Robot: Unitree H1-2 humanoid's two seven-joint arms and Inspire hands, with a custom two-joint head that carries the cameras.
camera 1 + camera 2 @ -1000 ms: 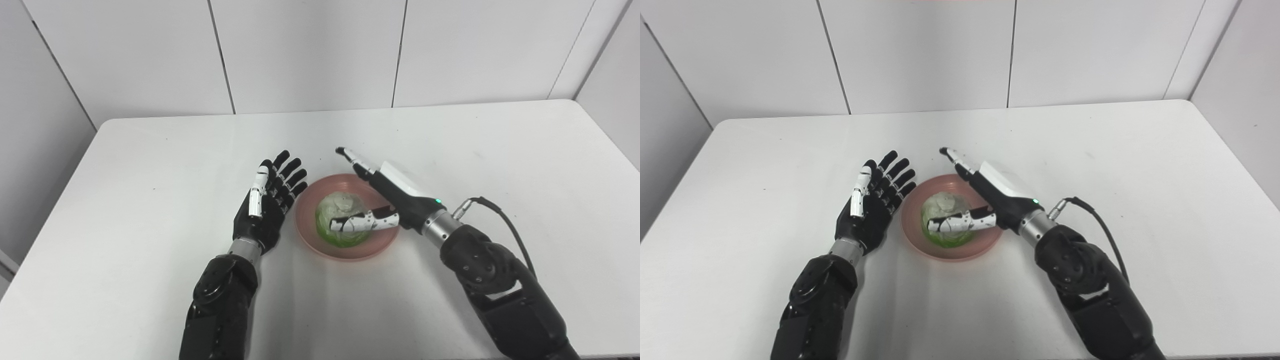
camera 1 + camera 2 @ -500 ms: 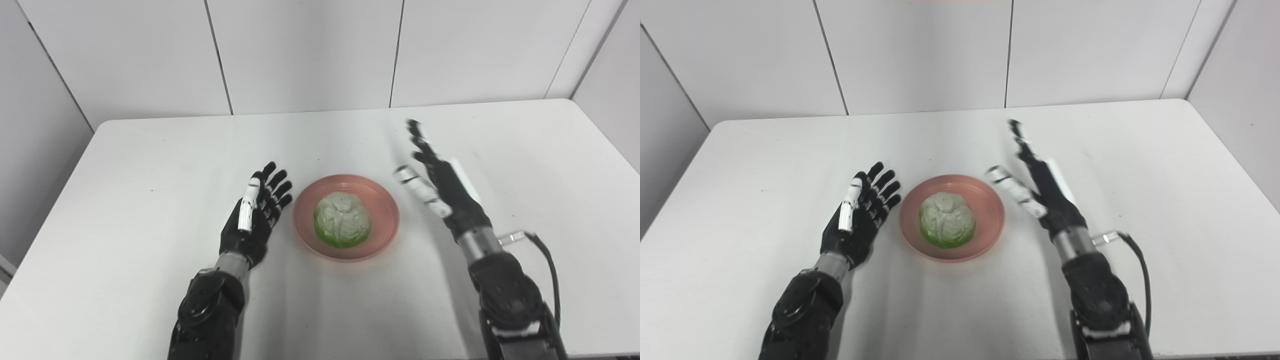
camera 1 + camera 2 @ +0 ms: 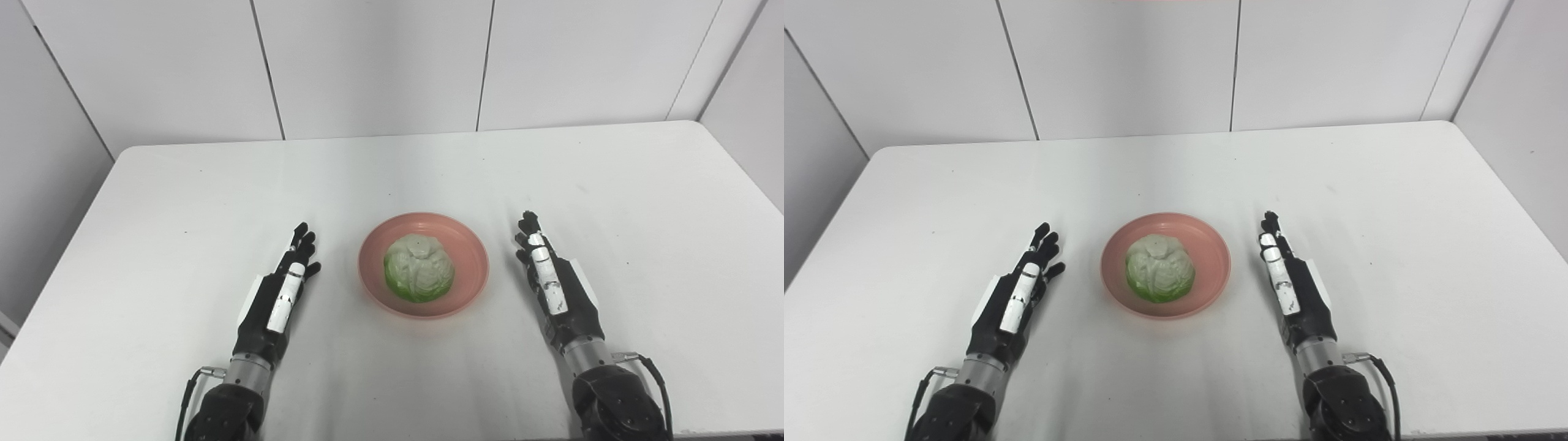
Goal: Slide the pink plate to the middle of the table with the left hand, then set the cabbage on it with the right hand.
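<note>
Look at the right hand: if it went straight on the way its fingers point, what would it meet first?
Nothing, as far as the views show. The right hand points toward the far edge of the table, passing right of the plate; only bare tabletop lies ahead.

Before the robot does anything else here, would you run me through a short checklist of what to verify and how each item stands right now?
1. Cabbage sits on the pink plate: ok.
2. Plate near the middle of the table: ok, roughly centred between the arms.
3. Left hand free of the plate: ok, open, holding nothing, apart from the rim.
4. Right hand has let go of the cabbage: ok, open, to the right of the plate.
5. Cabbage steady, not rolling: cannot tell from one moment.
6. Plate fully on the table, clear of the edges: ok.
</note>
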